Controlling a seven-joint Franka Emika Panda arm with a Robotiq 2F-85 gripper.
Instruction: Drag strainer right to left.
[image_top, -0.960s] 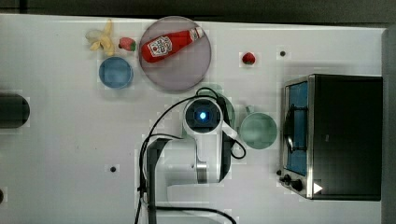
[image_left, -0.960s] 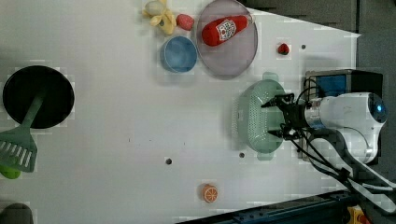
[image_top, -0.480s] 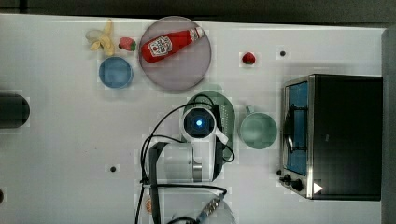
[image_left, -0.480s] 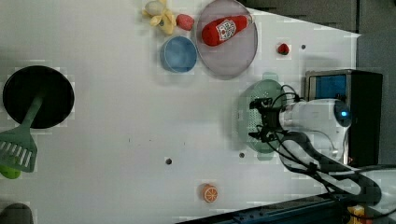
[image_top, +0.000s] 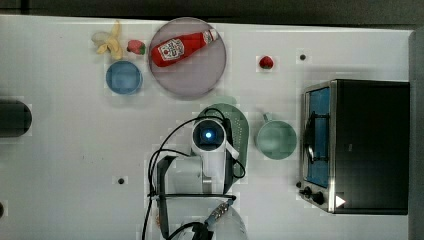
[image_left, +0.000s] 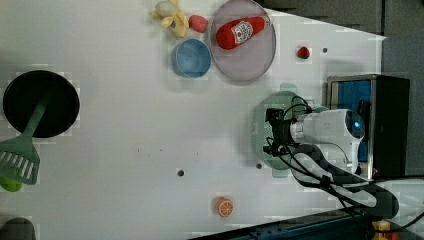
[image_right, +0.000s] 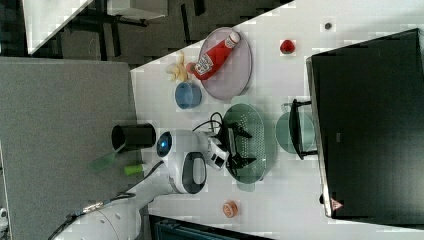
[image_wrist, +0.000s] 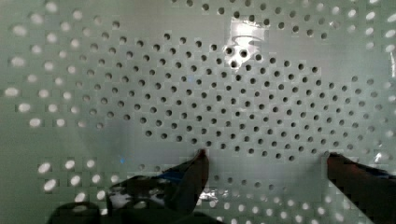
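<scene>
A: Top view first. What do you see?

B: The strainer (image_top: 239, 131) lies on the white table (image_top: 60, 165), between the round plate holding the ketchup bottle (image_top: 181, 46) and the pale green mug (image_top: 276, 140), which sits beside the toaster oven (image_top: 357, 145). The arm's wrist covers the strainer's left half in the top view, where a second ago it stood higher in the frame with less of the strainer bare.

A: And the left view?

B: The gripper (image_left: 270, 131) has come down into the strainer's bowl. Its fingers are spread wide, one toward each end of the oval. A second ago it hovered at the strainer's right edge in the left view.

A: Right view?

B: Much the same: the two dark fingers splay apart over the perforated floor of the strainer (image_right: 248, 141). The mug sits just beside it toward the oven, and the blue bowl (image_right: 188, 95) is well apart.

A: The wrist view?

B: Holes everywhere, very close. Two dark fingertips (image_wrist: 196, 169) stand far apart with nothing between them, low against the strainer's floor. I can't tell whether they touch it.

A: So what does that mean for the drag?

B: I judge the approach is done and the drag has just begun. The strainer has shifted slightly. Next comes pushing on toward the open table on the top view's left.
</scene>
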